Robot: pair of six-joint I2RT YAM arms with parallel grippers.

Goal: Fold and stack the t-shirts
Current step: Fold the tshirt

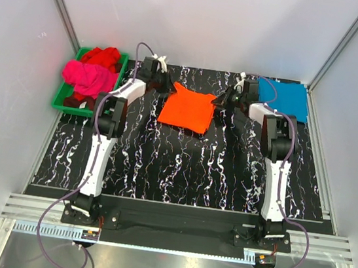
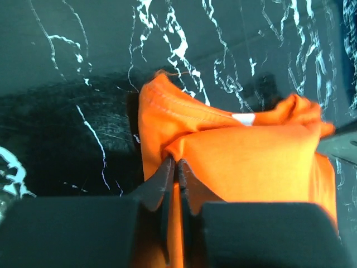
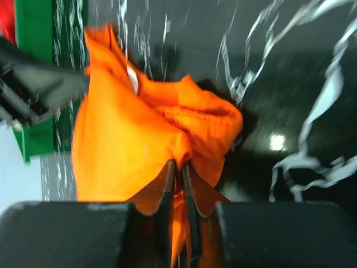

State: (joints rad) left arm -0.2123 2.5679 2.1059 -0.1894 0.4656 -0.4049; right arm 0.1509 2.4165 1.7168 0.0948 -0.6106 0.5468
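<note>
The orange t-shirt [image 1: 187, 109] lies folded flat at the back middle of the table. My left gripper [image 1: 170, 88] is at its far left corner and my right gripper [image 1: 219, 101] at its far right corner. In the left wrist view the left gripper [image 2: 176, 162] is shut on a pinch of the orange t-shirt [image 2: 251, 156]. In the right wrist view the right gripper [image 3: 179, 163] is likewise shut on a bunched edge of the orange t-shirt [image 3: 122, 139]. A teal-blue t-shirt [image 1: 288, 99] lies folded at the back right. Magenta-pink [image 1: 89, 77] and red [image 1: 103, 56] t-shirts sit crumpled in a tray.
The green tray [image 1: 61, 102] stands at the back left, on the black marbled table [image 1: 181, 167]. White walls close in the back and both sides. The arm bases are bolted at the near edge.
</note>
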